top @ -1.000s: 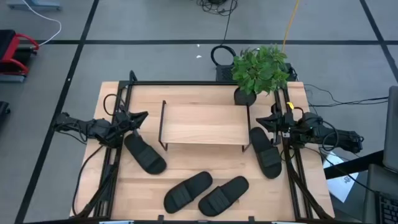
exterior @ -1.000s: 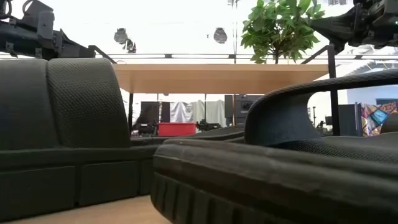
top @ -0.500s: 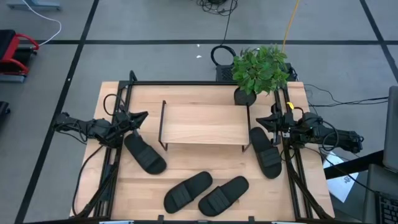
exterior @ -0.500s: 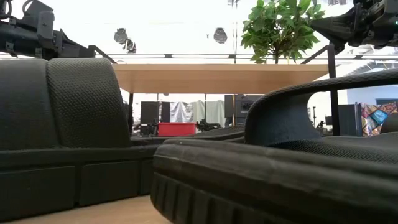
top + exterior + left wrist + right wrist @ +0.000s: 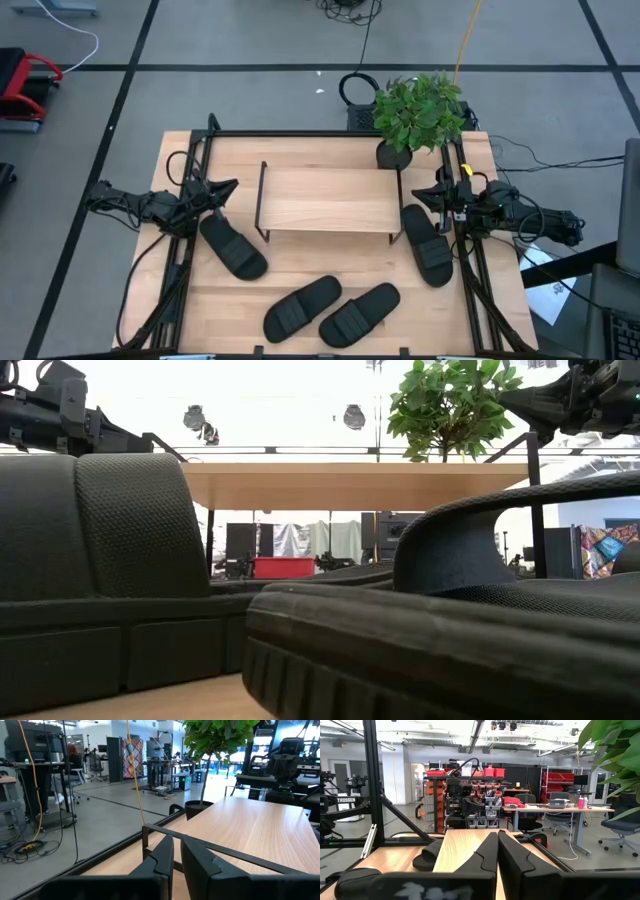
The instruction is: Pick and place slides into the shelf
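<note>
Four black slides lie sole-down on the table: one (image 5: 233,246) near the shelf's left legs, one (image 5: 427,243) by its right legs, and two (image 5: 302,306) (image 5: 359,312) side by side at the near edge, where they fill the low view (image 5: 100,580) (image 5: 450,640). The shelf (image 5: 325,203) stands mid-table on thin black legs, with nothing on its plank top (image 5: 350,485). My left gripper (image 5: 225,188) (image 5: 177,854) hovers shut above the table left of the shelf. My right gripper (image 5: 425,195) (image 5: 497,844) hovers shut right of it.
A potted plant (image 5: 415,115) stands at the far right corner behind the shelf. A black metal frame (image 5: 330,133) runs along the table's far edge and sides. Bare wood (image 5: 300,262) lies between the shelf and the near pair of slides.
</note>
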